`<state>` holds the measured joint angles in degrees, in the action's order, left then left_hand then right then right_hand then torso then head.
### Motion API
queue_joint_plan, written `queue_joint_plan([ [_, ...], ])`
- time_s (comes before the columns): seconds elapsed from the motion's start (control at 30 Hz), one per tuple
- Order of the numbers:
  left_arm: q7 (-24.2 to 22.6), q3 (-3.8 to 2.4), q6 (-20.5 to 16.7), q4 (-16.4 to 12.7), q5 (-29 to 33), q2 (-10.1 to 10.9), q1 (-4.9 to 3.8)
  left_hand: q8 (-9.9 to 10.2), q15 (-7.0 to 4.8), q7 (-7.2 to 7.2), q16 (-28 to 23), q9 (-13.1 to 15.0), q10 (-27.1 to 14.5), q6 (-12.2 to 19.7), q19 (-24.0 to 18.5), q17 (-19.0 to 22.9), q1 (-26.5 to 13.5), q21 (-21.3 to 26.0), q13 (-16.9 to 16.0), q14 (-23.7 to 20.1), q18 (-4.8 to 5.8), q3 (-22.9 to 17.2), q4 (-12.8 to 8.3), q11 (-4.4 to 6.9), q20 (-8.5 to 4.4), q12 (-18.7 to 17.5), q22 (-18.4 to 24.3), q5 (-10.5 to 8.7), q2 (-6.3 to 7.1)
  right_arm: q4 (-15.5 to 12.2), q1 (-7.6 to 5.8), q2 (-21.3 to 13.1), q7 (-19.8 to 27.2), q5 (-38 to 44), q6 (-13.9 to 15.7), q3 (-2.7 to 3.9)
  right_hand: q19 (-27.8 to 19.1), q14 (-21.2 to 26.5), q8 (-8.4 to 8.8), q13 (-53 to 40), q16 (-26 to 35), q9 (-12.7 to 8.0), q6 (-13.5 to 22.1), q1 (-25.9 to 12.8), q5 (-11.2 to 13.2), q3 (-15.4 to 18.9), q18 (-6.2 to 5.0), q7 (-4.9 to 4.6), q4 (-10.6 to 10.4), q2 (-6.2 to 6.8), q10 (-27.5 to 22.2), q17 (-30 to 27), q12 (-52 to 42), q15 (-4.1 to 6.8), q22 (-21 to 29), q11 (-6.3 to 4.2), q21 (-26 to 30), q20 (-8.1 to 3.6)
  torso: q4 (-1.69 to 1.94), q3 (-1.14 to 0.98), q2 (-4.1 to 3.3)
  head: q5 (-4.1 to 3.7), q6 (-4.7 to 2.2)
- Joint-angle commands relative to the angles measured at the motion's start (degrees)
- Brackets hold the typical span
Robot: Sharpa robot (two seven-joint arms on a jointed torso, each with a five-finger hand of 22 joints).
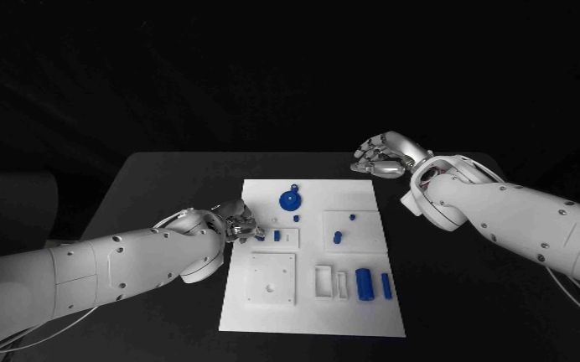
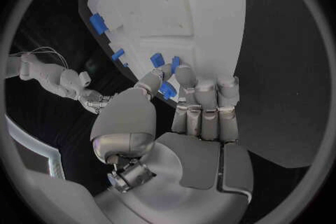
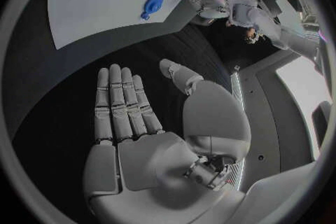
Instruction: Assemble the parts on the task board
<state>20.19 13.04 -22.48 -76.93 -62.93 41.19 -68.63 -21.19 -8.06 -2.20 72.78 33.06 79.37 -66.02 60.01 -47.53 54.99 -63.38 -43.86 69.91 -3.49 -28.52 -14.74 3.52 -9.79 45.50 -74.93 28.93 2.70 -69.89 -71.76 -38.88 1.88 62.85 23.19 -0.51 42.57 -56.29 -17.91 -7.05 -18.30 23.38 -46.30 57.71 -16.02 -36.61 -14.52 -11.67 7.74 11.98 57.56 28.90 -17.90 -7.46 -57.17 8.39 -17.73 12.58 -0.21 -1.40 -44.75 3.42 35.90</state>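
At the left edge of the white board (image 1: pixel 308 312), the left robot hand (image 1: pixel 233 219) pinches a small blue piece (image 2: pixel 167 89) between thumb and fingers. More blue pieces lie on the board: a round one (image 1: pixel 290 201) near its far end and two long ones (image 1: pixel 374 283) near its right edge. The right robot hand (image 1: pixel 387 155) hovers over the black worktop (image 1: pixel 169 186) beyond the board's far right corner, fingers slightly bent and together, holding nothing.
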Motion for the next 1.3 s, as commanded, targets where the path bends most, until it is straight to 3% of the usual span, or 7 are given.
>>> queue_joint_plan([
  [0.03,0.96,0.18,2.19,0.18,-0.41,-0.36,0.23,-2.98,-2.82,2.08,0.56,7.60,2.45,-2.80,0.25,-0.23,0.13,-0.36,-0.36,2.42,-1.65,-0.86,-1.14,2.40,-5.60,0.59,-1.13,-0.94,-0.82,-0.04,0.00,0.07,0.39,0.38,-0.73,0.03,-0.15,0.16,-0.09,0.11,0.10,-0.08,-0.04,0.03,-0.29,0.24,-0.09,0.18,0.04,-0.42,0.57,-0.07,0.23,-0.08,-0.01,0.02,0.33,0.16,-0.03,-0.06,-0.01,-0.01,0.05],
  [0.6,1.87,0.05,7.99,1.09,-0.56,-1.47,0.16,-3.05,-2.95,2.21,1.20,8.17,2.21,-2.93,0.05,-0.53,-0.07,-0.81,-0.92,2.31,-1.76,-1.02,-1.21,2.51,-5.66,1.38,-1.12,-1.75,-1.14,0.12,0.00,0.29,0.50,0.38,-0.96,0.03,-0.17,0.19,-0.09,0.27,0.10,-0.12,-0.01,0.05,-0.33,0.28,-0.11,0.16,0.07,-0.41,0.64,-0.14,0.37,-0.10,0.00,0.03,0.41,0.20,-0.03,-0.04,0.01,-0.16,0.18],
  [1.0,1.13,0.06,8.45,0.99,-0.14,-1.26,0.16,-2.91,-2.87,2.10,1.19,8.27,2.04,-2.74,-0.13,-0.50,-0.39,-0.89,-0.95,2.10,-1.70,-0.92,-1.08,2.39,-5.58,1.42,-1.09,-1.91,-1.07,0.13,0.00,0.17,0.46,0.38,-0.86,0.03,-0.19,0.25,-0.06,0.42,0.11,-0.16,0.04,0.03,-0.35,0.34,-0.13,0.14,0.07,-0.36,0.68,-0.21,0.51,-0.13,0.01,0.05,0.49,0.24,0.09,0.01,0.04,-0.32,0.26],
  [1.17,0.50,0.06,7.03,1.24,0.29,-1.33,0.15,-2.21,-2.47,1.69,0.52,8.19,1.49,-2.24,-0.92,-0.07,-2.20,-0.55,-0.55,1.22,-1.63,-0.68,0.51,1.85,-5.41,0.79,-0.86,-2.18,0.21,0.14,0.00,0.15,0.39,0.38,-0.92,0.03,-0.22,0.29,-0.02,0.54,0.11,-0.20,0.13,-0.03,-0.38,0.39,-0.14,0.10,0.03,-0.29,0.73,-0.27,0.62,-0.15,0.02,0.10,0.55,0.28,0.10,0.05,0.05,-0.37,0.13],
  [1.23,0.41,0.06,6.81,1.33,0.34,-1.37,0.15,-1.91,-2.39,1.61,0.26,8.18,1.50,-2.15,-1.01,0.20,-2.93,-0.45,-0.29,1.18,-1.67,-0.66,1.68,1.77,-5.41,0.42,-0.76,-3.22,1.13,0.16,0.00,0.17,0.39,0.38,-0.92,0.03,-0.21,0.28,-0.01,0.56,0.11,-0.21,0.15,-0.05,-0.40,0.40,-0.14,0.09,0.01,-0.28,0.75,-0.28,0.63,-0.15,0.02,0.11,0.56,0.28,0.09,0.08,0.03,-0.33,0.05],
  [1.3,0.33,0.06,6.49,1.47,0.43,-1.42,0.15,-1.68,-2.40,1.58,0.14,8.24,1.60,-2.14,-1.07,0.42,-3.12,-0.37,-0.09,1.21,-1.75,-0.81,2.66,1.75,-5.44,0.16,-0.70,-5.92,1.76,0.19,0.00,0.17,0.39,0.38,-0.91,0.03,-0.21,0.28,0.00,0.58,0.11,-0.22,0.16,-0.05,-0.40,0.41,-0.15,0.08,0.01,-0.27,0.76,-0.29,0.65,-0.15,0.02,0.12,0.57,0.28,0.08,0.06,0.03,-0.34,0.02],
])
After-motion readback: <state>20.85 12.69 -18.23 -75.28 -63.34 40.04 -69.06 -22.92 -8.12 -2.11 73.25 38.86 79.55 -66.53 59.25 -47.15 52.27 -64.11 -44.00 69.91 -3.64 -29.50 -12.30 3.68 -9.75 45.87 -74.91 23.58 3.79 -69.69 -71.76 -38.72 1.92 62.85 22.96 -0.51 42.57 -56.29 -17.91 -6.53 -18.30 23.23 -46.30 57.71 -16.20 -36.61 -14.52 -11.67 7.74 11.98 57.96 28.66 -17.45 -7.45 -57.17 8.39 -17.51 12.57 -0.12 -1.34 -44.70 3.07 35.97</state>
